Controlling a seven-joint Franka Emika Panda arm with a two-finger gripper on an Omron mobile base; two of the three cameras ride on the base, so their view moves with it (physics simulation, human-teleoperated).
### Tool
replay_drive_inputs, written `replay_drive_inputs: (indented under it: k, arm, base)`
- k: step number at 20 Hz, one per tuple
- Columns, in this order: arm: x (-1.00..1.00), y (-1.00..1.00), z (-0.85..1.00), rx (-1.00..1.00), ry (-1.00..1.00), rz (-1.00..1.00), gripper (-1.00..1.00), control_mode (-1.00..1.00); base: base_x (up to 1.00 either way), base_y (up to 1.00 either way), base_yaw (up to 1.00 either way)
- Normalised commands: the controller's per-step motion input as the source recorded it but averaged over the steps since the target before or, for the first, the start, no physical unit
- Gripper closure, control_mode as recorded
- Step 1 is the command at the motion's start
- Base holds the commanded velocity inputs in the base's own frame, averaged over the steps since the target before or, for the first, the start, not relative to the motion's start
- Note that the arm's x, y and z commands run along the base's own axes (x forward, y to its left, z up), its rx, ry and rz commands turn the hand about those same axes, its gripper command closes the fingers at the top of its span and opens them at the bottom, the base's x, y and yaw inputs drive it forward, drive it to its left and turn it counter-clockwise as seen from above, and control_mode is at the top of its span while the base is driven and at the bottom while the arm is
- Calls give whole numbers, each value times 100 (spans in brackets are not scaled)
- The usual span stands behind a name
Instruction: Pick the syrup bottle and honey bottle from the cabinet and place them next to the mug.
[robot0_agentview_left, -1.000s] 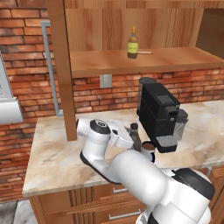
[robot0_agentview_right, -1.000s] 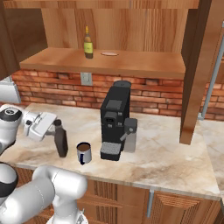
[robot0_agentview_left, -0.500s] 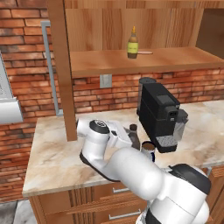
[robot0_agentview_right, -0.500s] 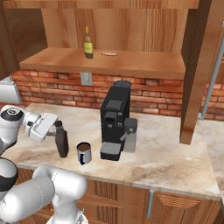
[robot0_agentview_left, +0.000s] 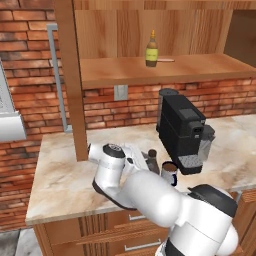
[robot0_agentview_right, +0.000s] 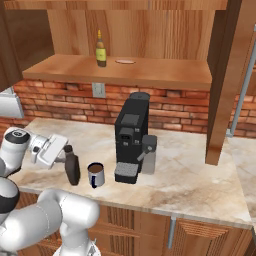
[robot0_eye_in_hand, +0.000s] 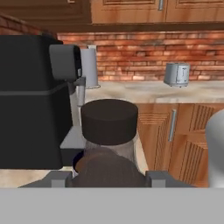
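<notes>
The cabinet (robot0_agentview_right: 120, 72) hangs open above the desk (robot0_agentview_right: 200, 175), and on its shelf, at about eleven o'clock from the black coffee machine (robot0_agentview_right: 131, 137), stands the honey bottle (robot0_agentview_right: 101, 49), upright and alone but for a small flat pale thing (robot0_agentview_right: 125, 61) just beside it that is too small to name. Just above the desk the syrup bottle (robot0_agentview_right: 72, 164) hangs upright in the gripper just beside the mug (robot0_agentview_right: 95, 174), at the mug's nine o'clock in the right base view, with the machine at the mug's two o'clock. The gripper (robot0_agentview_right: 64, 156) is level with the bottle's neck and cap; in the hand view the black cap (robot0_eye_in_hand: 109, 121) and brown shoulder lie right between the two fingertips (robot0_eye_in_hand: 59, 179), and the jaws hold the bottle. The syrup looks like a full, fairly heavy, stiff bottle with a smooth, likely slippery body, best taken around the neck under the cap or low on the body. The honey bottle seems light and small, perhaps squeezable, with a pointed nozzle; take it around the belly, not the tip. The mug shows a brown inside, whether drink or glaze is unclear. Syrup not yet placed, by the look of it; honey not yet fetched.
</notes>
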Motion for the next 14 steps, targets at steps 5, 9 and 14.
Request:
replay_drive_inputs:
  k: [5,9,14]
  arm:
    - [0,0,-21,0,-5,-3,100,-100]
    - [0,0,-23,0,-5,-2,100,-100]
    - [1,0,-27,0,-5,-2,100,-100]
  base:
    - [0,0,0]
    - [0,0,0]
    - [0,0,0]
